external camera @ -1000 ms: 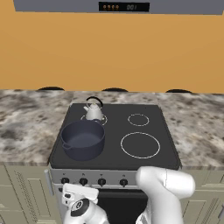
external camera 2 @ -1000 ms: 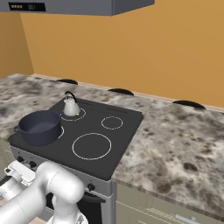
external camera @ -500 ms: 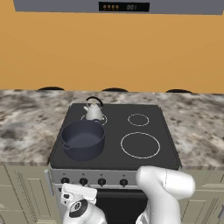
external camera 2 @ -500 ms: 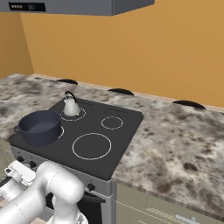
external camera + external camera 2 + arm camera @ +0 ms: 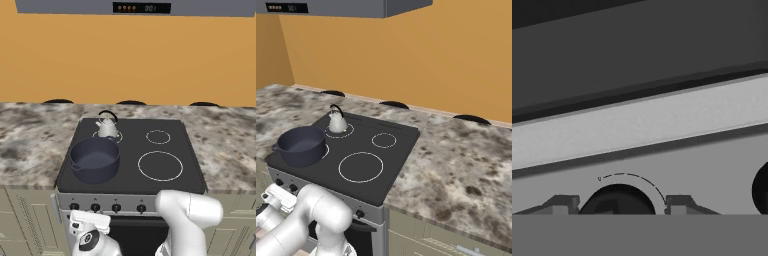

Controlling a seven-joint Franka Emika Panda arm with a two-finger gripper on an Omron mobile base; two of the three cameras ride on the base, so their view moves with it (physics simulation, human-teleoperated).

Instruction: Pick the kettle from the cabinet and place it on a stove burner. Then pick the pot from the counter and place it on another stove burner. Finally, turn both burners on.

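Observation:
The silver kettle [image 5: 108, 128] [image 5: 337, 121] stands on the back-left burner of the black cooktop [image 5: 131, 150]. In front of it, the dark navy pot [image 5: 94, 160] [image 5: 301, 145] sits on the front-left burner. The large front-right burner ring [image 5: 160, 166] and the small back-right ring [image 5: 158, 136] are bare. My gripper [image 5: 87, 216] [image 5: 619, 205] is low at the stove's front panel. A black knob [image 5: 618, 200] sits between its fingertips [image 5: 562, 204], which stand close on either side with a thin gap on the right. Beige cabinets are in view below the counter.
Marble-look counter [image 5: 30, 145] [image 5: 456, 155] runs on both sides of the stove, against an orange wall. Several black knobs [image 5: 116, 207] line the front panel, and another knob [image 5: 762, 190] shows at the hand view's right edge. A range hood [image 5: 140, 7] hangs overhead.
Kettle and pot look the same in both base views, but the arm's wrist and gripper have shifted slightly. No earlier hand view is given.

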